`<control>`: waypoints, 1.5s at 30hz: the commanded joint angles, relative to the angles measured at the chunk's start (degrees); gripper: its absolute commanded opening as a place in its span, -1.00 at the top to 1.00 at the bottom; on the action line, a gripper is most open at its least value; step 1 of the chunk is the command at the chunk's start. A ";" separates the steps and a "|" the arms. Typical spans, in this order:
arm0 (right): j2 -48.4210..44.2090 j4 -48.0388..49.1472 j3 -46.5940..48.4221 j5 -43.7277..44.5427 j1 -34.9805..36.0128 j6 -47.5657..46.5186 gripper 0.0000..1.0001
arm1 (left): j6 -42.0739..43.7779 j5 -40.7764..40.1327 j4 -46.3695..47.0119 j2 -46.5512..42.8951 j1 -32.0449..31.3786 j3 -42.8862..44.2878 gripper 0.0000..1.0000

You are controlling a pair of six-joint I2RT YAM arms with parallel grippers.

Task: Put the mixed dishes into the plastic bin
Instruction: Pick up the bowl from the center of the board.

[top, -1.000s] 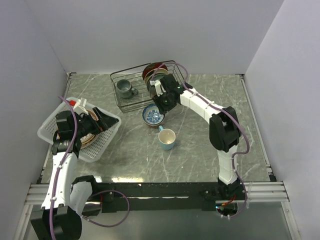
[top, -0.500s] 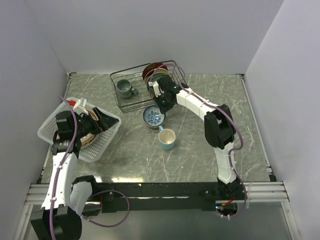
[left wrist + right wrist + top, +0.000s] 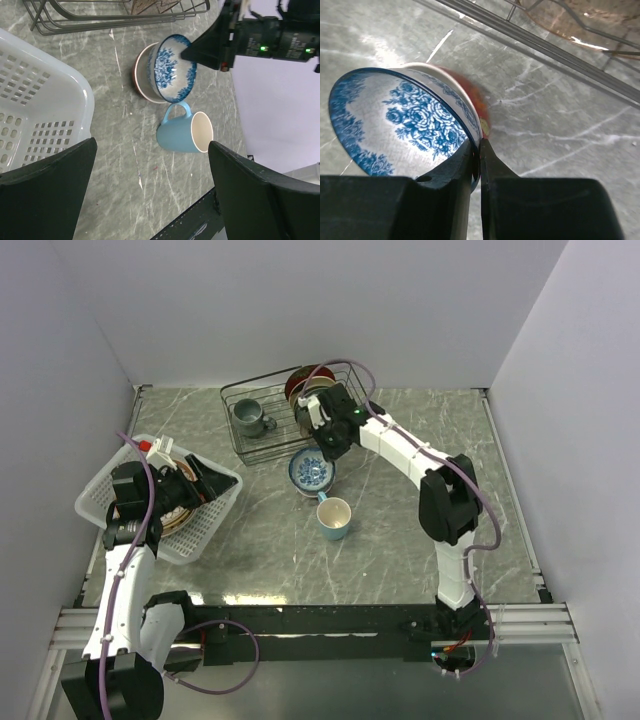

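right tool (image 3: 479, 149) clamped on the blue-patterned bowl (image 3: 405, 117), left tool (image 3: 152, 192) released by the plastic bin (image 3: 100, 502)

the right tool pinches the rim of the blue-patterned bowl, one finger inside and one outside; the bowl tilts up out of the cream bowl (image 3: 142, 76) that sits on the marbled surface (image 3: 400, 540), just in front of the black wire rack (image 3: 262, 440). the light blue mug (image 3: 334, 518) stands just beside the bowls. the left tool hangs spread wide at the bin's inner side, above plates (image 3: 172, 510) lying in the bin.
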 commanded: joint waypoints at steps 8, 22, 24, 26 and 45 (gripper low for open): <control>-9.34 1.72 -1.58 -4.74 -0.40 -1.12 0.83 | 0.98 2.31 3.40 -0.16 -0.14 -0.43 -0.99; -13.99 1.37 -5.35 -17.57 -4.54 -1.72 0.89 | -0.78 5.04 6.04 0.46 -2.15 -1.57 -0.99; -14.79 1.20 -6.50 -19.76 -4.54 -2.25 0.90 | -1.22 3.20 5.96 0.37 -5.57 -1.31 -0.99; -15.93 1.02 -7.72 -21.18 -4.54 -2.96 0.91 | -1.66 0.56 5.52 0.19 -10.56 -0.79 -0.99; -30.26 5.59 -20.21 -28.04 -5.85 -5.68 1.00 | -14.66 -46.01 -0.81 10.56 -48.90 14.77 -0.99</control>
